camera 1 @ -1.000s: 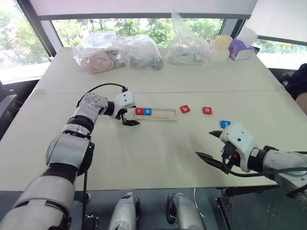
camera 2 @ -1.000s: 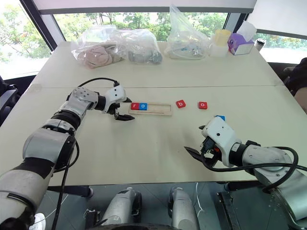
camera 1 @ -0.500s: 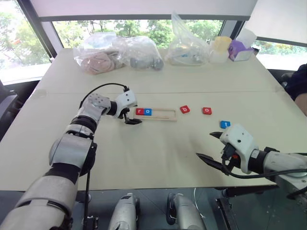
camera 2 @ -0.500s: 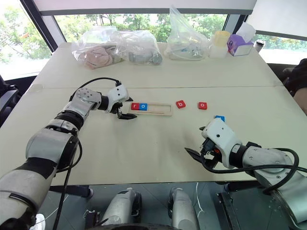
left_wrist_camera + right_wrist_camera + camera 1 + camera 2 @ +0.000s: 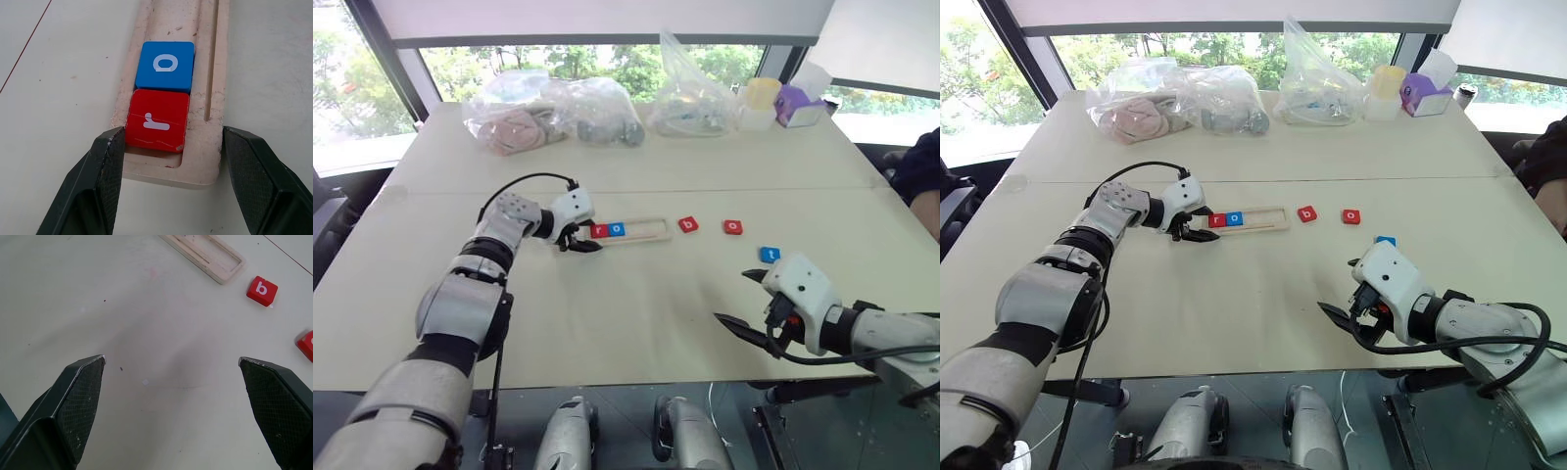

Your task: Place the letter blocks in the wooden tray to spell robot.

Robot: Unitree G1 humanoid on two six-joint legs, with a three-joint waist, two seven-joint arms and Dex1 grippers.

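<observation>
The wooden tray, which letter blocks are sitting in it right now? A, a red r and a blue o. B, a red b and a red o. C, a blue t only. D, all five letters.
A: the wooden tray holds the red r block with the blue o block touching it; the rest of its slot is bare.

Left pincer [image 5: 168,147] now closed in around the near end of the tray [image 5: 205,98], one finger [image 5: 105,161] against the edge beside the red r block [image 5: 156,121], the other finger [image 5: 249,166] at the opposite rim. A second ago, standing wide open just short of that tray end. Moved slightly closer to the tray.
</observation>
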